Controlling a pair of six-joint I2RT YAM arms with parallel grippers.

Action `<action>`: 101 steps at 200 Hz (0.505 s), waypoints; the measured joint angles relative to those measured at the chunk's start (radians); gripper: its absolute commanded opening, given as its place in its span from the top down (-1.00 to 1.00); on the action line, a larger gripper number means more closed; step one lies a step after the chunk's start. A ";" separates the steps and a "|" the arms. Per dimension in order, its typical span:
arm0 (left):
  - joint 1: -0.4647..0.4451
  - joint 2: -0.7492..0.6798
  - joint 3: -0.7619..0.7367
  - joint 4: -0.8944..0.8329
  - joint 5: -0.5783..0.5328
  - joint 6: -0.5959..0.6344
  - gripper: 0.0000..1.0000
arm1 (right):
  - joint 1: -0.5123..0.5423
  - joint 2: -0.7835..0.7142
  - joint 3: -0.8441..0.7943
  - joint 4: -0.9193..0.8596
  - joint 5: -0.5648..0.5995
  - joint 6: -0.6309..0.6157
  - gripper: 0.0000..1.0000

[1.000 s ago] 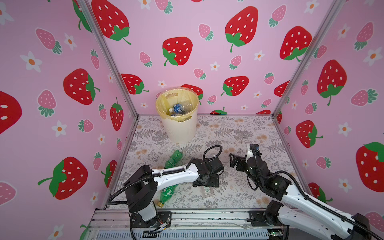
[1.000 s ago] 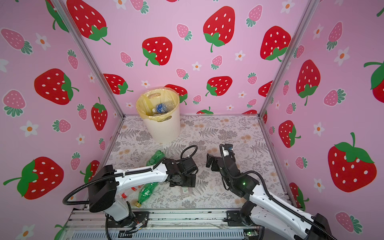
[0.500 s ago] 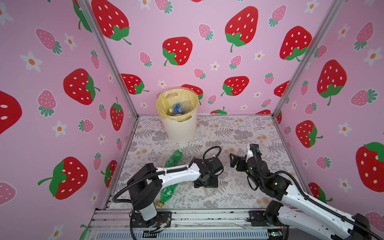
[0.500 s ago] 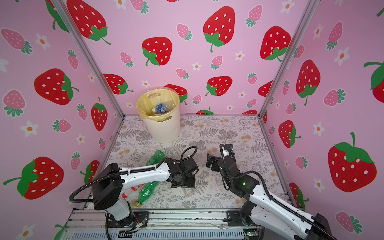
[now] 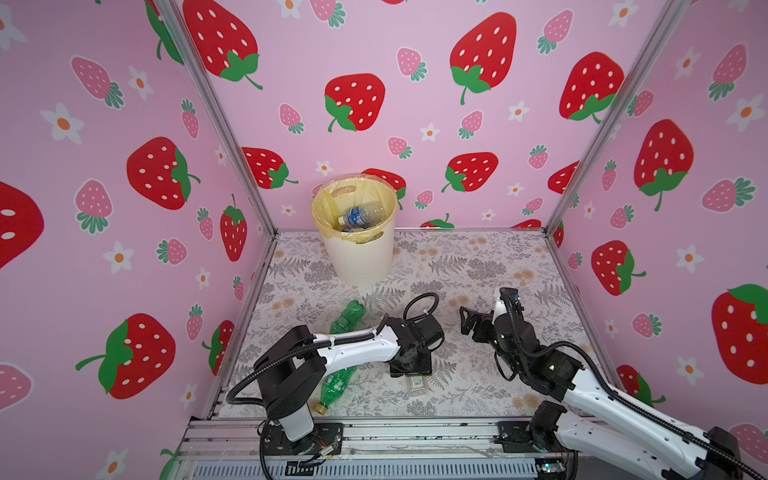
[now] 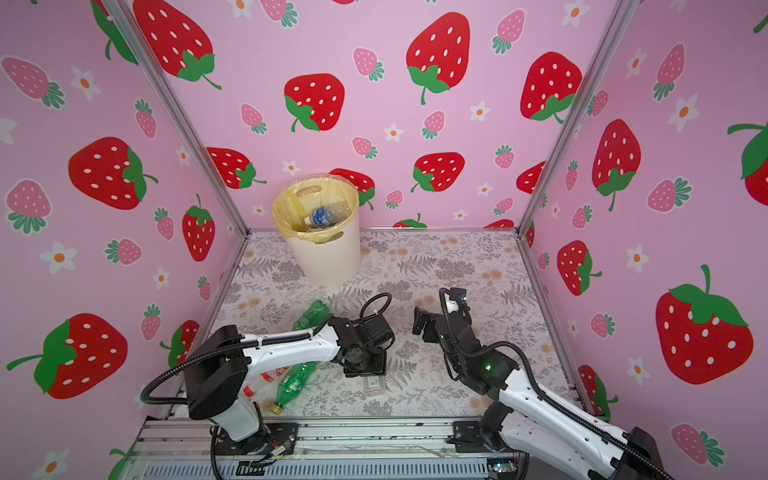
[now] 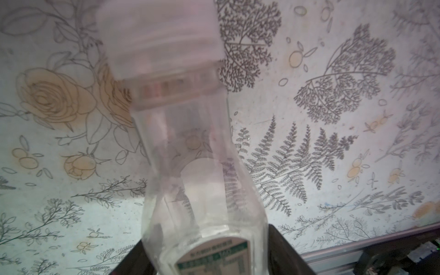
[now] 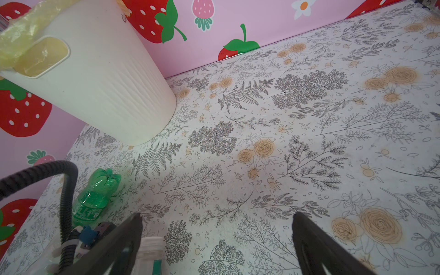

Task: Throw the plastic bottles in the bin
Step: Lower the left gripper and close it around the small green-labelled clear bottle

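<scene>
while your left gripper [image 5: 409, 368] points down over the clear bottle [image 7: 190, 166] lying on the table [image 5: 478, 266], its fingers [image 7: 285, 252] flank the body; can't tell if they pinch. your right gripper [image 8: 217, 215] hangs spread wide, empty. bin [image 5: 361, 257] stands back-left, well apart from both.

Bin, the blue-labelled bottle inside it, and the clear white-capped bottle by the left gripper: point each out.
bin [image 5: 361, 262]: in a top view, ribbed front wall.
blue-labelled bottle [image 5: 355, 216]: in a top view, blue label.
clear bottle [image 7: 190, 142]: left wrist view, clear shoulder below the white cap.
</scene>
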 measured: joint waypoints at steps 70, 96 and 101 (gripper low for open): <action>0.000 -0.002 0.000 0.000 0.002 0.002 -0.09 | 0.000 0.000 0.000 0.000 0.001 0.001 -0.99; 0.000 -0.007 0.000 0.002 -0.005 0.016 -0.06 | 0.000 0.000 0.000 0.000 0.001 0.002 -0.99; 0.000 -0.008 0.000 0.003 -0.007 0.020 -0.05 | 0.000 0.000 0.000 0.000 0.001 0.003 -0.99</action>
